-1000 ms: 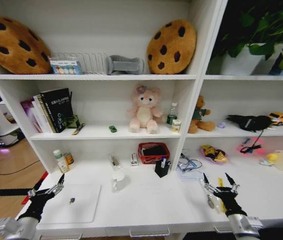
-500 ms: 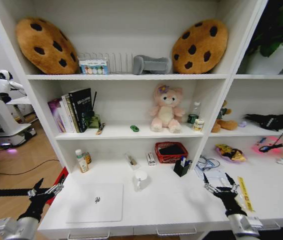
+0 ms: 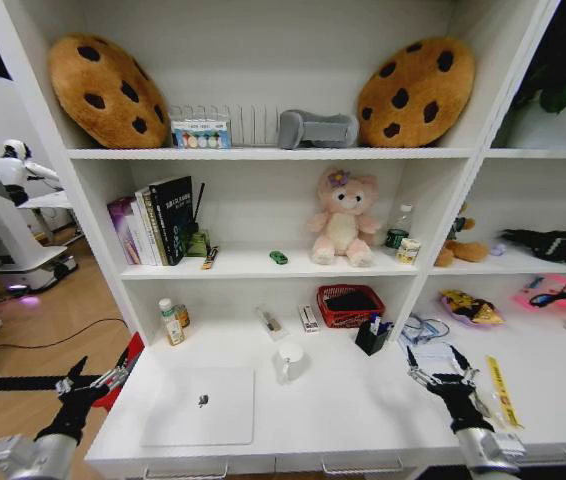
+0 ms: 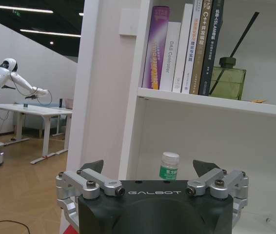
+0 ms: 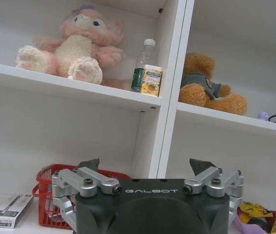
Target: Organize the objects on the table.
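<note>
- The left gripper hangs off the left end of the table, above the wooden floor, its jaws spread wide and holding nothing.
- The laptop lies flat and closed on the table, to the right of those jaws and apart from them.
- Beyond the left jaws, near the back of the table, a small white-capped bottle stands upright; in the left wrist view it sits in the gap between the two fingers, far past them and untouched.
- Above that bottle, books stand in a row on a shelf, with a green glass bottle beside them.
- The right gripper hovers over the right part of the table, jaws released and empty.
- Just ahead and to the left of the right jaws stands a black pen holder with blue-capped pens in it; further left is a red basket.
- A white mug stands between the two grippers, nearer the laptop.
- A yellow strip lies on the table just right of the right jaws.
- In the right wrist view, a pink plush toy and a teddy bear sit on the shelf above the jaws.
</note>
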Tool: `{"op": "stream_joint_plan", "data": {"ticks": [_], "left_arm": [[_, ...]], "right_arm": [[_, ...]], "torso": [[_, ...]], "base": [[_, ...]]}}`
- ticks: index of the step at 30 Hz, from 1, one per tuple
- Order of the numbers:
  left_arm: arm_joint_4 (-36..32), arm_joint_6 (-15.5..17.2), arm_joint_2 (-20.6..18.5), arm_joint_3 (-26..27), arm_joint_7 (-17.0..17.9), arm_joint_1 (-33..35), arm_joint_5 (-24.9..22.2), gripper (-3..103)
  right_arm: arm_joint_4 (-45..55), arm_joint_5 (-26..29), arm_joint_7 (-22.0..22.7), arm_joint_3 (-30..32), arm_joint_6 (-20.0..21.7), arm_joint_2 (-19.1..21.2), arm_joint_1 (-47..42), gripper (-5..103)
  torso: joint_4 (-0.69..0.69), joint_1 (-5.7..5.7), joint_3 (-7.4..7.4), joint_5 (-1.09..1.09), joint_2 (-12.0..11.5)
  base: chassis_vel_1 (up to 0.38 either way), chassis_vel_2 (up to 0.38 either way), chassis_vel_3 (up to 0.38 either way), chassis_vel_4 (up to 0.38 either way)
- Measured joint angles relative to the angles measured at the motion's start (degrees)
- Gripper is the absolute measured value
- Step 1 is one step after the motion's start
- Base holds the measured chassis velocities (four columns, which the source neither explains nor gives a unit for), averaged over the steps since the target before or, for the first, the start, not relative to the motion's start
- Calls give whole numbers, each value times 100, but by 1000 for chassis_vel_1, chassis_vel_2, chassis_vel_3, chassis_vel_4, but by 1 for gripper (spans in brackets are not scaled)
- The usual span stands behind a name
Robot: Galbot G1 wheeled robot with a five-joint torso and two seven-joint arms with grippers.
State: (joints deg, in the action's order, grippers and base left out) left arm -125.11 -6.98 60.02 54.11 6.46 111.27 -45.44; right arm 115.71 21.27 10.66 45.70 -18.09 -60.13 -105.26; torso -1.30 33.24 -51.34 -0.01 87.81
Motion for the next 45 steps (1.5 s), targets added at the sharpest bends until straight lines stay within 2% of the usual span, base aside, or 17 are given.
{"op": "stream_joint_plan", "data": {"ticks": [11, 45], "left_arm": [[0, 0, 0, 0, 0, 0, 0, 100], [0, 0, 0, 0, 0, 0, 0, 100]], "right_arm": [[0, 0, 0, 0, 0, 0, 2, 100], [0, 0, 0, 0, 0, 0, 0, 100]], "torso": [[0, 1, -1, 2, -1], [-1, 0, 0, 0, 0]], "base": [[60, -41, -43, 38], [136, -135, -137, 137]]}}
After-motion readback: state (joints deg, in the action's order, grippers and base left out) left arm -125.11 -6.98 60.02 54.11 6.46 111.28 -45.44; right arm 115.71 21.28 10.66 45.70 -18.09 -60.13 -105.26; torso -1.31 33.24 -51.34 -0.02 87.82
